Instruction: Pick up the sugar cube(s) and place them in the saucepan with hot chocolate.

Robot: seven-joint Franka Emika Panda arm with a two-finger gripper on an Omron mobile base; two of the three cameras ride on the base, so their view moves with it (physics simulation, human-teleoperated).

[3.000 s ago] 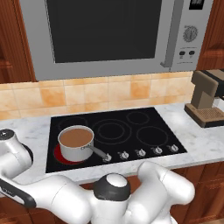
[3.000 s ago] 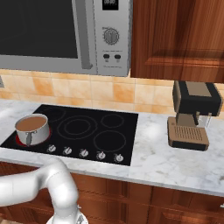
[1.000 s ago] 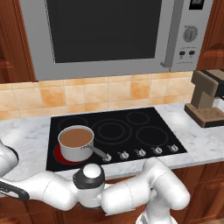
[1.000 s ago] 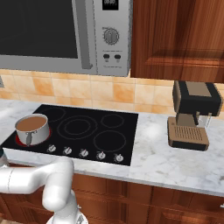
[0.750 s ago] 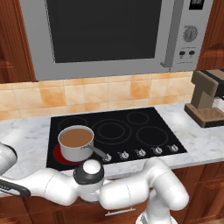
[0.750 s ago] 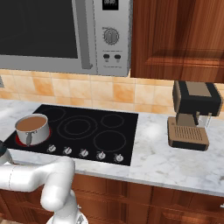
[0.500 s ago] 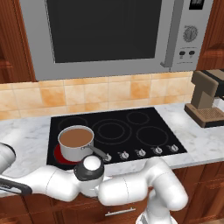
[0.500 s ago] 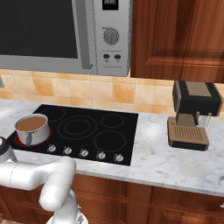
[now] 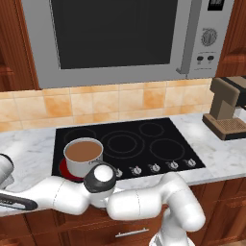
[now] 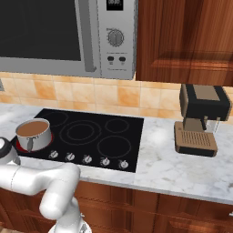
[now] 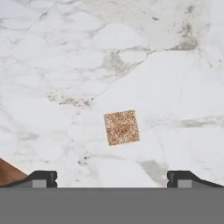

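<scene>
Marble counter (image 11: pixel 52 65): fingers (image 11: pixel 42 178) spread (empty) above sugar cube (image 11: pixel 121 127)

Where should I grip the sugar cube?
Take the cube across two opposite flat sides, straight down from above. It lies flat and alone on the marble counter, slightly rotated, so roll the open gripper a little to square up.

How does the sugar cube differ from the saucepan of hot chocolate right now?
The sugar cube is a small, flat-faced, speckled-brown square; the saucepan is a round steel pot holding smooth brown liquid. The cube lies on white marble counter, the saucepan on the black cooktop. The cube sits under the open claw; the saucepan stands apart. The cube and the hot chocolate are both brownish.
</scene>
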